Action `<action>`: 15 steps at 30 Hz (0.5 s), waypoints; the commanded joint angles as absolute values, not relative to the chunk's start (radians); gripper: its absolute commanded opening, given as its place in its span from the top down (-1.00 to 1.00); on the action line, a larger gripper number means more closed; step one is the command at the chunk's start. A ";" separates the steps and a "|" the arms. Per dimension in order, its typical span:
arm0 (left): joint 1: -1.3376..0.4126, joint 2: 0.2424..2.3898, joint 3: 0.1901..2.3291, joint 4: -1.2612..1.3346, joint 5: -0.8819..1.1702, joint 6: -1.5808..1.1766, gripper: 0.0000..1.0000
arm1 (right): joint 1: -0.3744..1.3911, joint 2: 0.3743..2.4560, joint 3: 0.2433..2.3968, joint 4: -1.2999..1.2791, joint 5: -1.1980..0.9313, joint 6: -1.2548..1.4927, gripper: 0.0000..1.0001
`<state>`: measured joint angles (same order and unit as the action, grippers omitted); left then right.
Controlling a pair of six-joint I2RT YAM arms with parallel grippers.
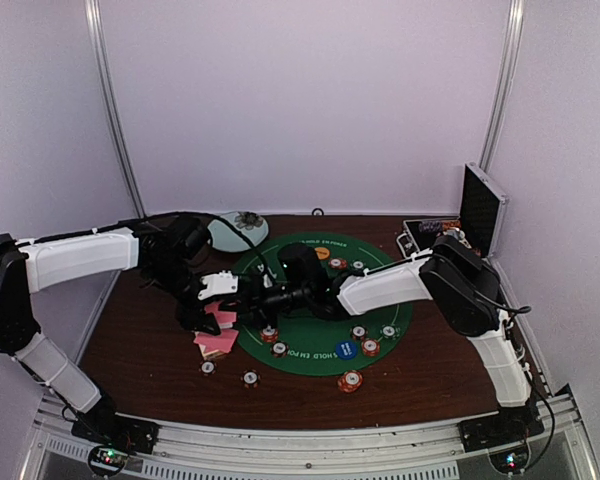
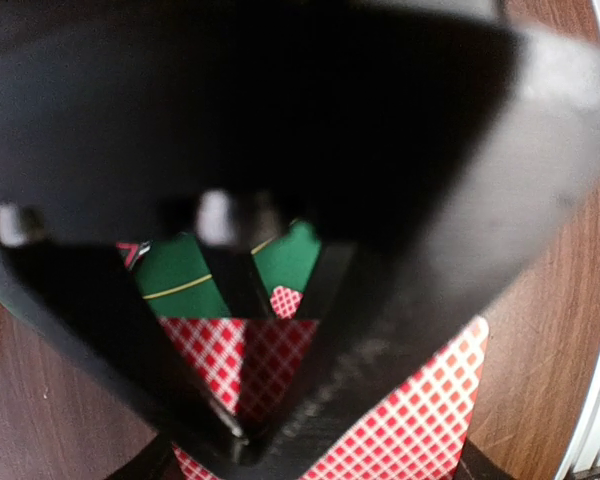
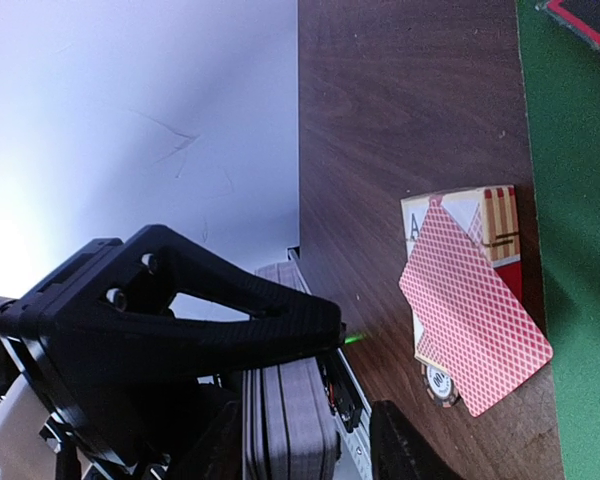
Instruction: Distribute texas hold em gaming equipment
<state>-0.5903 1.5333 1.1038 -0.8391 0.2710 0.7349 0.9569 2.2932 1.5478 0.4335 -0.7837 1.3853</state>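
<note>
Pink-backed cards (image 1: pixel 217 342) lie in a small pile on the wood just left of the green mat (image 1: pixel 380 318). In the right wrist view a loose card (image 3: pixel 475 320) leans on a card box (image 3: pixel 495 215), with a chip (image 3: pixel 438 381) under it. My left gripper (image 1: pixel 198 318) is partly open, its fingertips (image 2: pixel 242 440) holding the checked deck in the air. My right gripper (image 1: pixel 245 300) reaches across the mat toward the pile and stands open (image 3: pixel 365 375) with the deck's edge between its fingers. Striped chips (image 1: pixel 350 381), a blue disc (image 1: pixel 345 349) and an orange disc (image 1: pixel 322 253) are scattered about.
The open silver-and-black case (image 1: pixel 475 215) stands at the back right. The pale round plate (image 1: pixel 238 228) sits at the back behind the left arm. The side of the held deck shows as a grey ribbed block (image 3: pixel 290 430). More chips (image 1: pixel 250 377) lie on the wood near the front.
</note>
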 commanded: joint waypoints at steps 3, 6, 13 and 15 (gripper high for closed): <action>-0.591 1.508 1.136 -0.862 0.268 0.735 0.55 | 0.950 2.286 1.570 0.411 -0.765 1.368 -0.09; -0.591 1.503 1.144 -0.874 0.263 0.733 0.56 | 0.954 2.286 1.586 0.396 -0.767 1.361 -0.14; -0.591 1.484 1.144 -0.884 0.253 0.734 0.62 | 0.958 2.290 1.606 0.348 -0.781 1.341 -0.12; -0.590 1.478 1.144 -0.883 0.247 0.736 0.62 | 0.957 2.287 1.606 0.339 -0.785 1.339 -0.09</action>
<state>-0.5907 1.5185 1.1076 -0.8776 0.2550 0.7349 0.9550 2.2936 1.5784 0.3649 -0.7776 1.3609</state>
